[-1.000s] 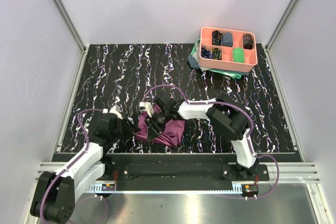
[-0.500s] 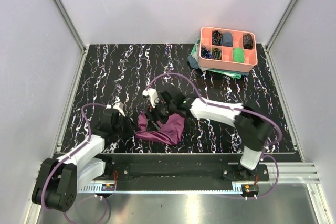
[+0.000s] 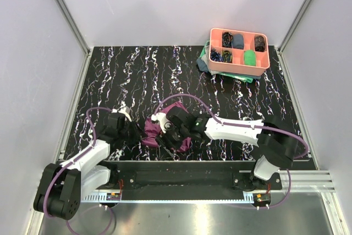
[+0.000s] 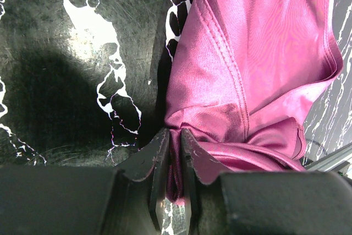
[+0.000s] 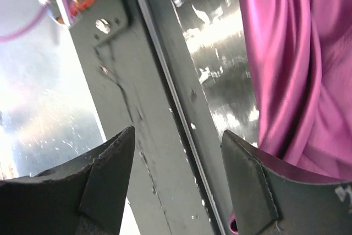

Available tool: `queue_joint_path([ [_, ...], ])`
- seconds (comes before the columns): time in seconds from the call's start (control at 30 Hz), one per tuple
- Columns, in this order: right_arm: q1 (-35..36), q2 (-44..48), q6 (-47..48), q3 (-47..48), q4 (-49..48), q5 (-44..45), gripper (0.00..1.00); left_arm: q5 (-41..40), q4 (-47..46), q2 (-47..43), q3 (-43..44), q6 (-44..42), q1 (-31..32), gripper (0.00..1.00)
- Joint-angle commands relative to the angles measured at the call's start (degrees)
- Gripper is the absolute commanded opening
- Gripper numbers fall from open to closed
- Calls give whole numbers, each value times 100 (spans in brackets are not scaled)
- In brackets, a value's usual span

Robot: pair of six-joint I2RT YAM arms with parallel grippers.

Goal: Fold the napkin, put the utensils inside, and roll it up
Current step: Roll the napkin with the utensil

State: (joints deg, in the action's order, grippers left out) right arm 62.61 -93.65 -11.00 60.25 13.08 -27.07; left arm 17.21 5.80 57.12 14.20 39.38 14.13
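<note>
The plum-purple napkin (image 3: 149,131) lies bunched near the table's front edge, between the two arms. My left gripper (image 3: 133,134) is at its left edge. In the left wrist view this gripper (image 4: 175,134) is shut on a pinched fold of the napkin (image 4: 258,42). My right gripper (image 3: 167,140) is over the napkin's near side. In the right wrist view it (image 5: 177,134) is open and empty, and it frames the table's front rail, with the napkin (image 5: 286,53) to its right. The spoon and fork are out of view.
A coral compartment tray (image 3: 257,70) with small cloth rolls stands at the back right on a teal-green cloth (image 3: 204,62). The metal front rail (image 5: 137,81) runs just beyond the table's near edge. Purple cables loop over both arms.
My right gripper has risen over the napkin. The napkin reaches further back. The left gripper has barely moved.
</note>
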Motion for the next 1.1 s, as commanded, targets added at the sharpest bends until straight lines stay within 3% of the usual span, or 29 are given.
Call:
queue_joint_path([
  [0.0,-21,-22,-121,-13,273,280,72,-122,360,88,48,-202,2,18],
  [0.4,-574,-206,63,5,538,554,71,-122,351,124,66,-229,-7,18],
  [1.07,-715,-374,-139,-698,599,878,68,-104,413,132,154,-220,-7,17],
])
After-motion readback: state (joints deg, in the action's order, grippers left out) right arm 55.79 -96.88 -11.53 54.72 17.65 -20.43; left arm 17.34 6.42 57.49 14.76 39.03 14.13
